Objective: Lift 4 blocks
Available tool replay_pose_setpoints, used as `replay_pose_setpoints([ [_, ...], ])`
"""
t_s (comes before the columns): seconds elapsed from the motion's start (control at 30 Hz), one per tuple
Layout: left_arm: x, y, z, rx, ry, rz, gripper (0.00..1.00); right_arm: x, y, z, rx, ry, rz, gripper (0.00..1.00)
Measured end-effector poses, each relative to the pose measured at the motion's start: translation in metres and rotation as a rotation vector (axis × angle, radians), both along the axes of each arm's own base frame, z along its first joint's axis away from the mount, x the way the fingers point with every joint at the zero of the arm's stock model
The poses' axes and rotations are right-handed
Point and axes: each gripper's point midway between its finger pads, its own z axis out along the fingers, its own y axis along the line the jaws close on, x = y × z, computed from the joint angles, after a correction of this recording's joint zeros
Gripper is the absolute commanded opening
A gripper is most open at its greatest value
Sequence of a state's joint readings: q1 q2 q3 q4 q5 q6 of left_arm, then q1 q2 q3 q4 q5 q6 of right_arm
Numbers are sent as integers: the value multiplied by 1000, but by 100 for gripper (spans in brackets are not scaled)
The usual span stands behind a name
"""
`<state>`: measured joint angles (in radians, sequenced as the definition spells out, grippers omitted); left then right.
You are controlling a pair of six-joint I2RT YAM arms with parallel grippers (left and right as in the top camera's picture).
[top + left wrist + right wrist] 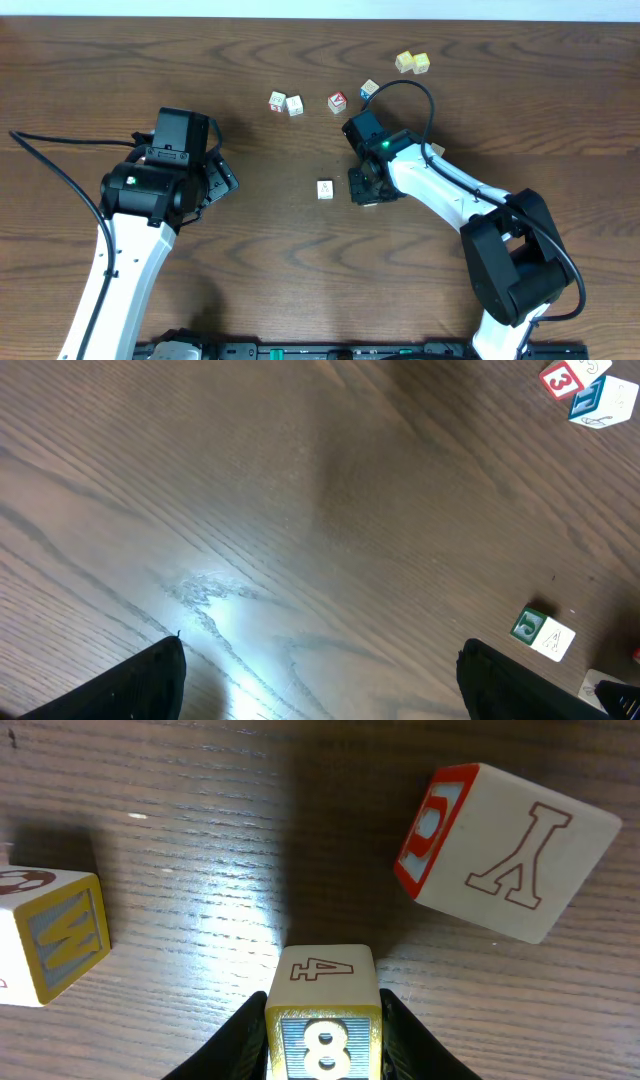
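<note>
In the right wrist view my right gripper (pixel 322 1015) is shut on a block (pixel 322 968) with a yellow-framed 8 on one face and a 4 on its whitish top; both fingers press its sides. From overhead that gripper (pixel 365 187) covers this block. One whitish-topped block (pixel 325 189) lies just left of it, and two more (pixel 277 101) (pixel 294 105) sit side by side farther back. My left gripper (pixel 213 176) hangs open over bare wood at the left, its fingers (pixel 140 682) wide apart with nothing between them.
A red-faced cube (pixel 337 102) and a blue-faced cube (pixel 369 90) lie behind the right gripper. A pale yellow pair (pixel 412 62) sits at the back right. Close to the held block are a Y cube (pixel 505 850) and a W cube (pixel 55 935).
</note>
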<state>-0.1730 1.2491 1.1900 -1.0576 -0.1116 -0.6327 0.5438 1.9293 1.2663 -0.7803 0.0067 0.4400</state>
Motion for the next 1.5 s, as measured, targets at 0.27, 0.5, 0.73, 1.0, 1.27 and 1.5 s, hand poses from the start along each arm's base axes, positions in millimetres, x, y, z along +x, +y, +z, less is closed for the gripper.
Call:
replay_pose_setpoints([
  [0.27, 0, 0, 0, 0, 0, 0, 87, -4, -5, -8, -16, 3, -3, 32],
  [0.5, 0, 0, 0, 0, 0, 0, 87, 1, -2, -7, 7, -13, -69, 27],
  [0.73, 0, 0, 0, 0, 0, 0, 87, 4, 6, -6, 52, -15, -108, 29],
  [1.0, 0, 0, 0, 0, 0, 0, 87, 3, 8, -6, 61, -9, -107, 44],
  [1.27, 0, 0, 0, 0, 0, 1, 87, -6, -4, -2, 24, 44, -101, 51],
  [1.5, 0, 0, 0, 0, 0, 0, 87, 17, -13, 26, 29, 28, -132, 54],
])
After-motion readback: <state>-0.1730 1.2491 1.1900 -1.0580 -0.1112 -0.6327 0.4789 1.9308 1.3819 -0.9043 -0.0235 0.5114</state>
